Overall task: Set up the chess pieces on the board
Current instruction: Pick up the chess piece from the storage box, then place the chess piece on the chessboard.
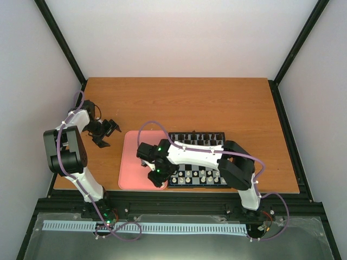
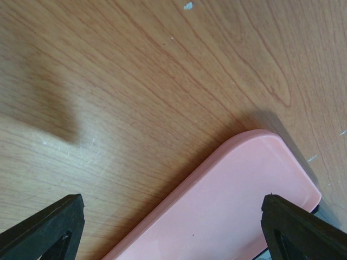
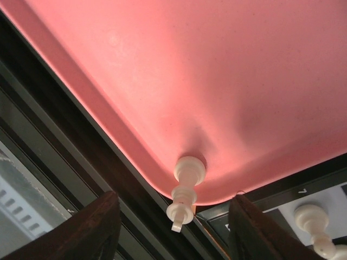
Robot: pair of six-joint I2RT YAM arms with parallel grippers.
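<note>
A cream-white chess piece (image 3: pixel 185 190) stands upright in the near right corner of the pink tray (image 3: pixel 217 81). My right gripper (image 3: pixel 174 199) hangs open over it, a finger on each side and a gap at both. The board (image 1: pixel 225 184) lies just right of the tray, with a row of white chess pieces (image 1: pixel 195 175) along its near side and dark ones (image 1: pixel 198 138) along the far side. One board piece (image 3: pixel 313 219) shows beside my right finger. My left gripper (image 2: pixel 173 211) is open and empty above the bare table, just left of the tray's far left corner (image 2: pixel 233 200).
The pink tray (image 1: pixel 133 157) sits left of the board on the wooden table (image 1: pixel 179 103). A black frame rail (image 3: pixel 59 135) runs just past the tray's near edge. My right arm (image 1: pixel 195 154) reaches across the board.
</note>
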